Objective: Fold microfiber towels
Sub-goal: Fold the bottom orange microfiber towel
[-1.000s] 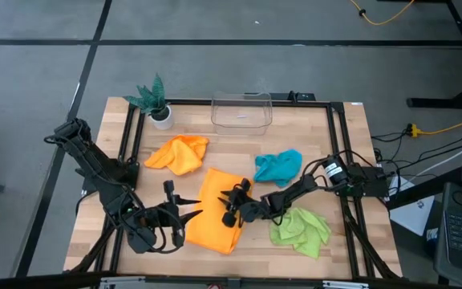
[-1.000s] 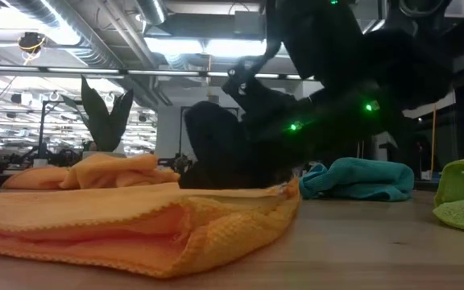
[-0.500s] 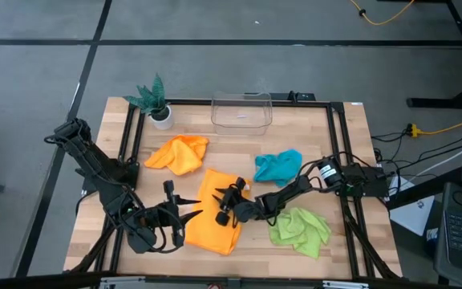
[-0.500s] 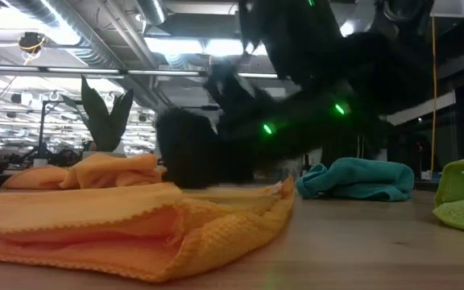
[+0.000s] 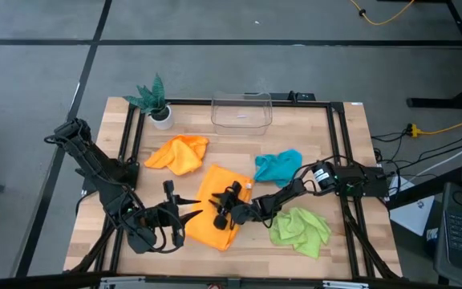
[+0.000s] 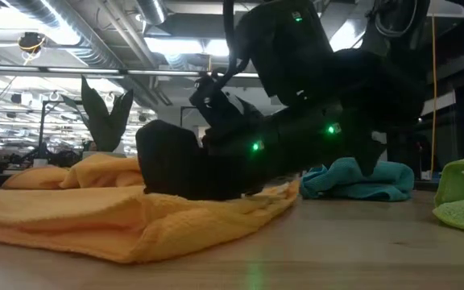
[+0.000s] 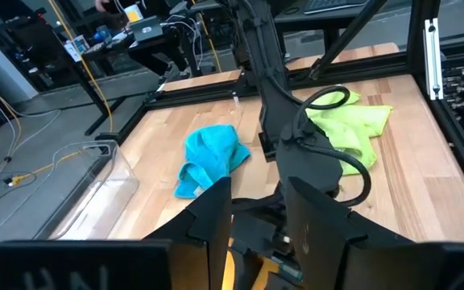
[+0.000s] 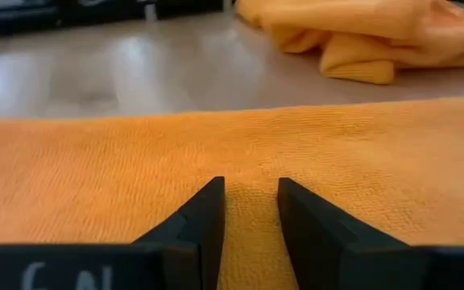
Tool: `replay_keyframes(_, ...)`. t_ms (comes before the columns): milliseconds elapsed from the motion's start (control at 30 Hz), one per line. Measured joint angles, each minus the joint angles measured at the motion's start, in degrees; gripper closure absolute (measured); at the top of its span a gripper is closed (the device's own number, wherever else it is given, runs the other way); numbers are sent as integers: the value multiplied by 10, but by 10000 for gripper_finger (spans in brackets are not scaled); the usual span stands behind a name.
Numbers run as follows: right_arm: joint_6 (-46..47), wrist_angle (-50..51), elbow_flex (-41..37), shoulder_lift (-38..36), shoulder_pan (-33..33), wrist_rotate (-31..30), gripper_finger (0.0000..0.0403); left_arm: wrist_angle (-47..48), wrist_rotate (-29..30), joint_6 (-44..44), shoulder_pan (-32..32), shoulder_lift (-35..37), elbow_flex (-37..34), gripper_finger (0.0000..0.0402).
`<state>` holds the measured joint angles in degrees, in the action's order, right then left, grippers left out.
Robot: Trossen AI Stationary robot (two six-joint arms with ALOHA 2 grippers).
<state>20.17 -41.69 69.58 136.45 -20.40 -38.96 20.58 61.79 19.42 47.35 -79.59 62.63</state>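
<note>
Under the right gripper lies the spread orange towel, flat on the wooden table near its front edge; the gripper is low over the cloth's middle, and its wrist view shows the two dark fingers a narrow gap apart with orange weave beneath and between them, though whether they pinch a fold of the cloth cannot be told. From table height the right gripper appears as a dark mass pressed onto the towel, whose near edge is rumpled into low ridges. Just beside that gripper, on its inner side, the left gripper hangs at the towel's left edge, its fingers standing moderately apart and holding nothing that can be seen. Beyond the right gripper, toward the back of the table, the second orange towel sits crumpled in a heap. Behind the right arm's forearm the teal-blue towel lies bunched, and close to the arm on its front side the lime green towel is crumpled near the table's front right; both show past the left gripper's fingers, teal and green. Well apart from both grippers, at the back edge, stand a clear plastic bin and a small artificial plant in a white pot
</note>
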Motion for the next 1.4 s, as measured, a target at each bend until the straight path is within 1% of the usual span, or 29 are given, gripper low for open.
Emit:
replay_keyframes(33, -13, -1, 0, 0, 1, 20, 283, 0, 0, 0, 0, 0, 0, 290)
replay_keyframes(100, -47, -4, 1, 0, 9, 82, 283, 0, 0, 0, 0, 0, 0, 290)
replay_keyframes(267, -121, -13, 1, -1, 43, 263, 283, 0, 0, 0, 0, 0, 0, 290)
replay_keyframes(400, -180, -21, 1, 0, 81, 383, 283, 0, 0, 0, 0, 0, 0, 290)
replay_keyframes(467, -190, -29, 5, 1, 100, 440, 283, 0, 0, 0, 0, 0, 0, 290)
replay_keyframes(533, -176, -25, 16, 3, 114, 479, 283, 0, 0, 0, 0, 0, 0, 290)
replay_keyframes(667, -115, -15, 38, 2, 123, 494, 283, 0, 0, 0, 0, 0, 0, 290)
replay_keyframes(767, -107, -11, 44, -13, 123, 494, 283, 0, 0, 1, 0, 0, 0, 290)
replay_keyframes(900, -108, -16, 42, -54, 115, 494, 283, 4, 0, 27, 0, 0, 0, 290)
replay_keyframes(1100, -107, 97, 39, -112, 98, 493, 283, 4, -27, 45, -2, 0, 0, 290)
replay_keyframes(1267, -100, 237, 40, -166, 74, 492, 283, 4, -28, 45, -2, 0, 0, 290)
replay_keyframes(1400, -140, 316, 40, -208, 54, 492, 283, 4, -28, 58, -2, 0, 0, 290)
